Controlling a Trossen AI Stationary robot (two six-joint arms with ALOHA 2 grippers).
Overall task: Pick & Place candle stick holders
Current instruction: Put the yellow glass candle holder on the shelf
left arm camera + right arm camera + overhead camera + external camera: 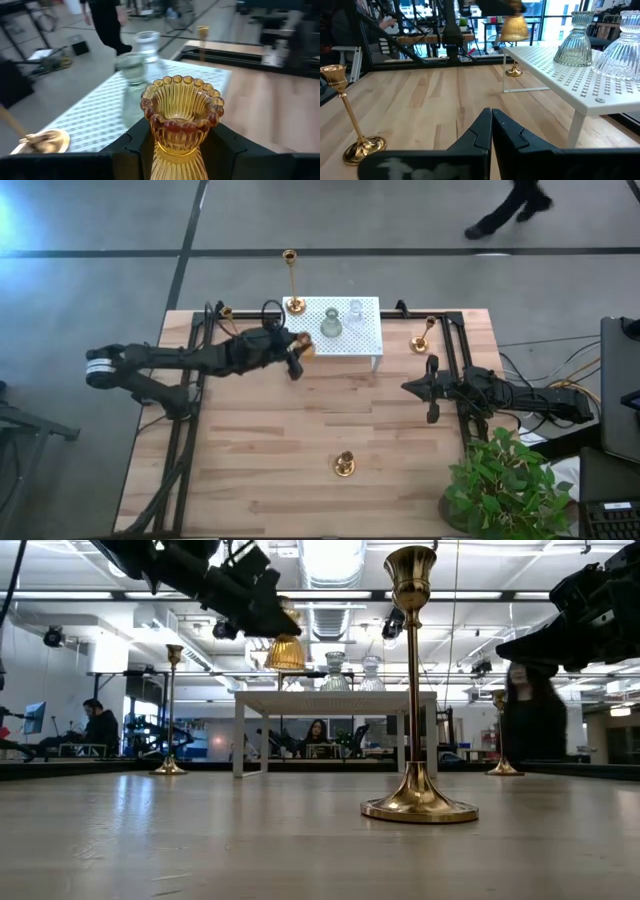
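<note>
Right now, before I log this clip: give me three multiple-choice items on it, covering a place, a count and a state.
1. Where is the amber glass holder?
A. Standing on the rack
B. In the left gripper's fingers, lifted beside the white rack
C. On the table by the plant

2. How many glass holders stand on the white rack?
A. One
B. Two
C. Four

3. How are the right gripper's fingers?
A. Shut, holding nothing
B. Shut on a brass stick
C. Wide open

Key: 1 B, as the left wrist view shows the fingers on either side of its stem and the low view shows it off the table. 2 B, the grey-green one and the clear one. 3 A, as the right wrist view shows the tips together over bare table.
</note>
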